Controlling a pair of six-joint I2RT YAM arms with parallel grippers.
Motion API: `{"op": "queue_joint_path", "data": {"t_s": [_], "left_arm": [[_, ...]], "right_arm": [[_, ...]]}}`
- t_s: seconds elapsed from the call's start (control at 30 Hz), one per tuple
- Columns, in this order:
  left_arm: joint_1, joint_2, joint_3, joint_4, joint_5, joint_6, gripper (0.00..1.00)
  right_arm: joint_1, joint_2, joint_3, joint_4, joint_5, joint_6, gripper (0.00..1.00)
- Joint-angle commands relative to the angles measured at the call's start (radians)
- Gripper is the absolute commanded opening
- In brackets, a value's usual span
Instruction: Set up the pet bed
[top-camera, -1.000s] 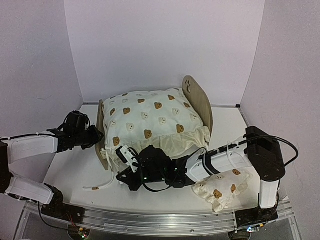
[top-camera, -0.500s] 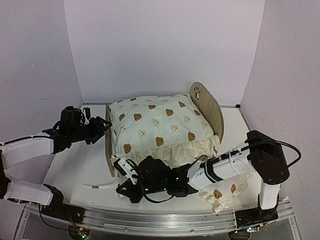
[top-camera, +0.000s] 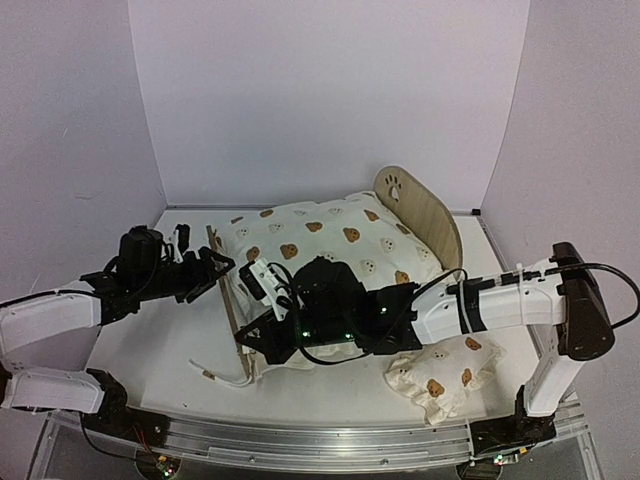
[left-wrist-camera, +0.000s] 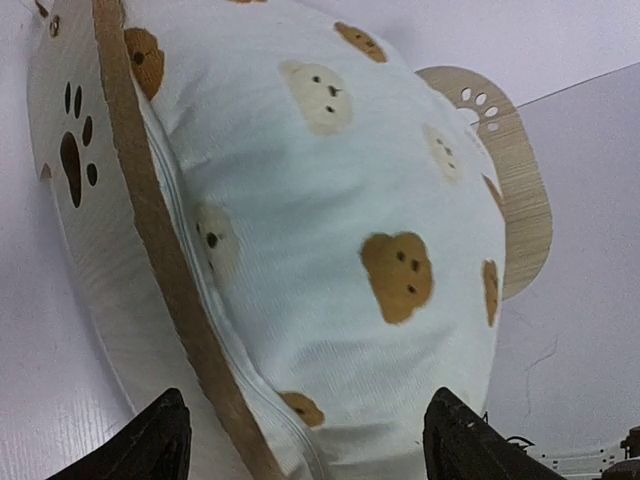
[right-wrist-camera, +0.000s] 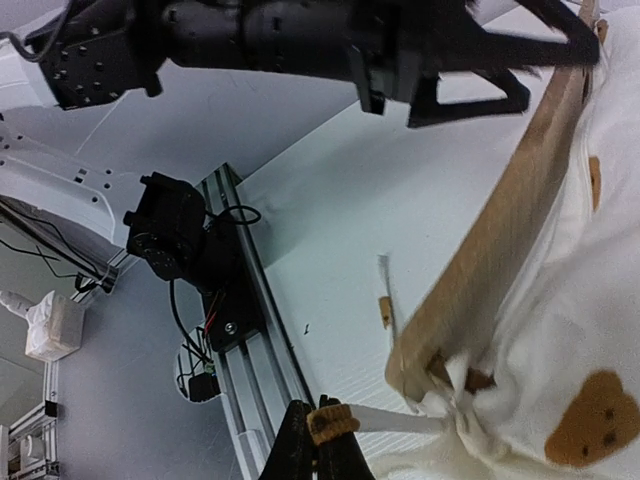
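**Position.** The pet bed (top-camera: 410, 205) is being observed at the middle of the table (top-camera: 150, 340), with its headboard toward the right rear and its footboard (top-camera: 227, 295) toward the left arm. The large cushion (top-camera: 330, 240) is being carried on top of the frame and is bulging above the footboard rather than lying flat between the boards. The small pillow (top-camera: 440, 375) is lying apart, on the table near the right arm's base.

**Grippers.** The left gripper (top-camera: 208, 268) is being held just beside the footboard with its fingers (left-wrist-camera: 160, 445) spread wide. In the left wrist view the board's edge and the cushion's seam are being framed between them, and nothing is being gripped. The right gripper (right-wrist-camera: 318, 440) is being seen pinched tight on a tan-tipped tie (right-wrist-camera: 390, 420), which runs to the cushion's corner at the low end of the footboard.

**Hazards, as judged.**
- The frame looks light and is not being braced, so a pull on the tie could drag or tip the whole bed.
- The cushion is not seated, so the same pull could slide it off over the footboard.
- The two grippers are being worked close together at one board, so contact between them is possible.
- The tie is thin, so it could slip from the pinch.
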Motion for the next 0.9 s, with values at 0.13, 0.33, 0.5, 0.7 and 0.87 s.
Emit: {"op": "queue_joint_path", "data": {"t_s": [0.13, 0.33, 0.5, 0.7, 0.87], "left_arm": [[-0.039, 0.239, 0.090, 0.146, -0.005, -0.027, 0.59], [-0.026, 0.350, 0.160, 0.149, -0.100, 0.031, 0.48], [0.012, 0.430, 0.243, 0.147, -0.074, 0.116, 0.57], [0.054, 0.213, 0.187, 0.081, -0.034, 0.285, 0.72], [0.047, -0.025, 0.077, -0.003, 0.228, 0.353, 0.75]], "right_arm": [[0.014, -0.022, 0.164, 0.050, -0.100, 0.027, 0.00], [-0.004, -0.051, 0.201, 0.030, -0.083, -0.004, 0.00], [-0.052, -0.040, 0.176, 0.014, -0.079, -0.002, 0.00], [-0.123, -0.062, 0.106, 0.015, -0.100, 0.010, 0.00], [-0.171, -0.047, 0.116, 0.014, -0.197, 0.033, 0.00]]}}
